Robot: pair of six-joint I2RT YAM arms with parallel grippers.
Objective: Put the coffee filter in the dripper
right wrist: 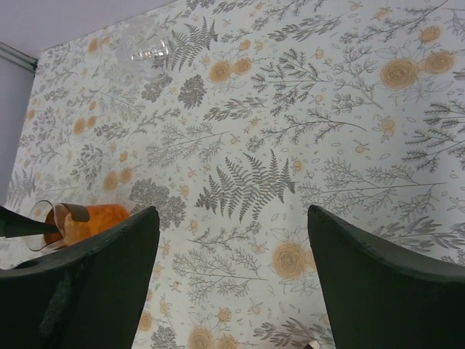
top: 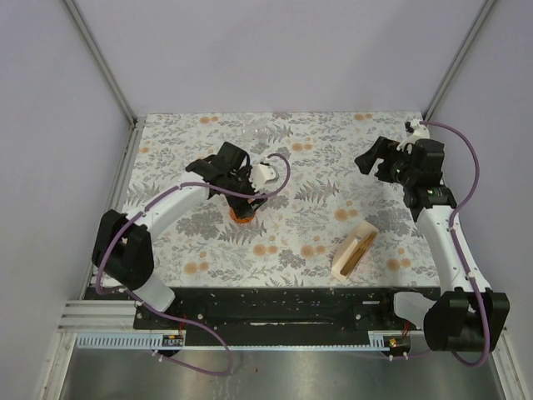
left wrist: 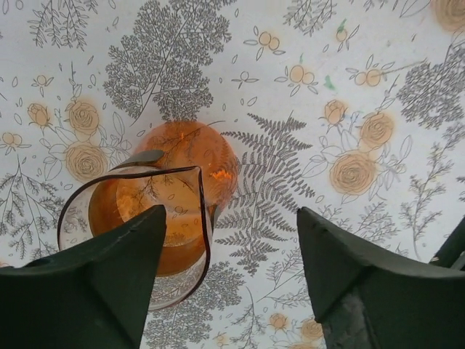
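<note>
The dripper [top: 241, 215] stands left of the table's middle, a clear funnel on an orange base [left wrist: 196, 149]. No coffee filter sits in the funnel; its thin dark edge is the glass rim, with a corner at the spout. My left gripper [left wrist: 231, 218] hangs open just above it. Its left finger [left wrist: 109, 276] overlaps the funnel in the left wrist view, and nothing lies between the fingers. My right gripper [right wrist: 232, 211] is open and empty, high over the right back of the table [top: 369, 158]. It sees the dripper [right wrist: 94, 217] far to its left.
A beige wedge-shaped holder [top: 352, 250] with brown papers lies at the front right of the flowered table. A clear glass object [right wrist: 145, 47] stands farther back. Grey walls and metal rails [top: 100, 62] close in the table on three sides.
</note>
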